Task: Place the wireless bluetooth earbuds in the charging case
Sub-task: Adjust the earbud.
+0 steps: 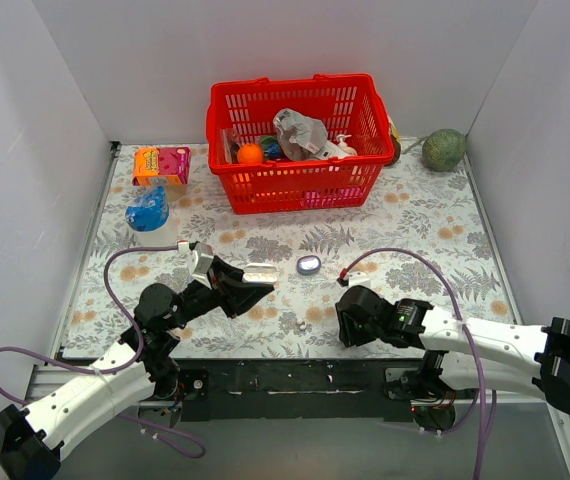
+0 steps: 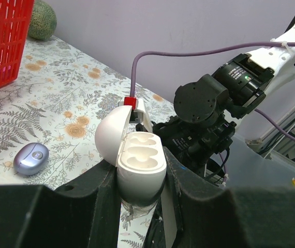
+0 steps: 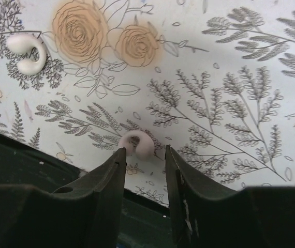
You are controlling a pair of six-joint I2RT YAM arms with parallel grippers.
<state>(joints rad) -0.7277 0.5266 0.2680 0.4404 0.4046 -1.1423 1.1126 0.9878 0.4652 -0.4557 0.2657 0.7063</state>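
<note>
Left gripper [image 2: 139, 178]: fingers clenched on the open white charging case [image 2: 139, 155], lid hinged up, at lower centre of the left wrist view.

Right gripper [image 3: 144, 155]: fingers closing. A whitish C-shaped earbud [image 3: 136, 143] lies on the floral tablecloth [image 3: 230, 62] just beyond the tips, at lower centre. A second whitish earbud [image 3: 27, 51] lies at upper left.

Lower half of the open white case [image 2: 139, 160] hidden between the fingers [image 2: 98, 196] of the left claw [image 2: 141, 170]; red basket [image 2: 2, 41] cut by the frame's left edge; pale speck [image 1: 305, 325] near the desk's [image 1: 415, 230] front edge too small to identify.
</note>
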